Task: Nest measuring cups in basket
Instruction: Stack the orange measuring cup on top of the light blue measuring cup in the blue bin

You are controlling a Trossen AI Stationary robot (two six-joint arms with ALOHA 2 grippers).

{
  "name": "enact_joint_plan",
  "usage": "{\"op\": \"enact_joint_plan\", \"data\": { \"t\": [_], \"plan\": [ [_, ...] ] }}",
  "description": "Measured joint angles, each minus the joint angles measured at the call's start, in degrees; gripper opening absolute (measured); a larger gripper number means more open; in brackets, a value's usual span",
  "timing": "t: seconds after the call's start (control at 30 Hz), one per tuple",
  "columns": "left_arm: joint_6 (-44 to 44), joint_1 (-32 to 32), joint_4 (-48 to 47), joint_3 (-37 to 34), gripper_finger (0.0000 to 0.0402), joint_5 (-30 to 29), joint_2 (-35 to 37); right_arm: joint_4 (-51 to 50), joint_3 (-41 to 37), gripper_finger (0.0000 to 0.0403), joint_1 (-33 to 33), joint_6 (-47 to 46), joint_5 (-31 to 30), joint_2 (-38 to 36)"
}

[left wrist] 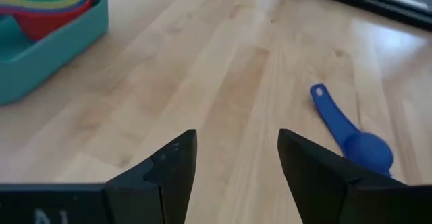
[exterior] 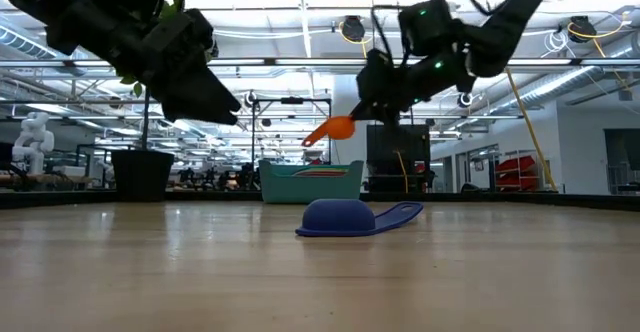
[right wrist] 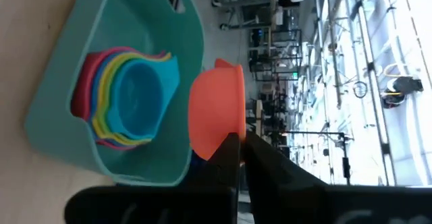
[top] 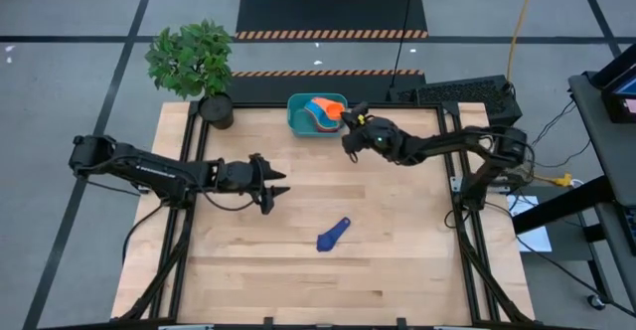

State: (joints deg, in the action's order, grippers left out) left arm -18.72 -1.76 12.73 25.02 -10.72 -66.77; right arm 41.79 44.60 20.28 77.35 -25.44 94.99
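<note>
Two dark, near-black jointed arms, matte housings, rounded joint blocks. Left arm [top: 149,168] at frame left, slim segmented links; left gripper [left wrist: 236,173] has two wedge-shaped black fingers [left wrist: 172,177], faint pale marking on its base. Right arm [top: 447,146] at right shows small green lights near the wrist.

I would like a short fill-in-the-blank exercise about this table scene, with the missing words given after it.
1. The right gripper holds the ____ measuring cup above the basket.
2. The dark blue cup lies on the ____.
3. The left gripper holds ____.
4. The nested cups sit inside the ____.

Missing words: orange; table; nothing; basket
</note>
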Motion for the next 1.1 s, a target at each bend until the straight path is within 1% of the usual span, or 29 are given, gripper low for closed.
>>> {"op": "enact_joint_plan", "data": {
  "t": [0.23,0.33,0.43,0.57,0.73,0.9,1.1],
  "plan": [
    [-0.9,-1.1,0.0,-0.5,0.0209,-0.1,0.0,0.0,4.0,0.0000,1.4,-0.2,0.6,6.2],
    [-0.9,-1.5,0.4,-0.5,0.0209,-0.4,0.0,0.0,4.8,0.0000,1.7,-0.2,1.9,7.8],
    [-1.0,-2.2,1.1,-0.5,0.0209,-0.5,0.0,0.0,5.1,0.0000,1.9,-0.2,1.8,8.8],
    [-1.3,-2.8,1.1,-0.5,0.0209,-0.5,0.0,-0.4,5.2,0.0000,2.2,-1.0,1.9,9.0],
    [-1.3,-3.2,1.1,-0.5,0.0209,-0.5,0.0,-0.5,5.2,0.0000,2.3,-3.3,3.5,9.0],
    [-1.3,-3.3,1.2,-0.5,0.0209,-0.5,0.0,-2.8,5.2,0.0001,2.6,-4.2,5.2,9.0],
    [-1.6,-3.3,1.2,-0.5,0.0209,-0.5,0.0,-4.3,5.2,0.0020,3.5,-4.7,5.2,9.0]
  ]
}}
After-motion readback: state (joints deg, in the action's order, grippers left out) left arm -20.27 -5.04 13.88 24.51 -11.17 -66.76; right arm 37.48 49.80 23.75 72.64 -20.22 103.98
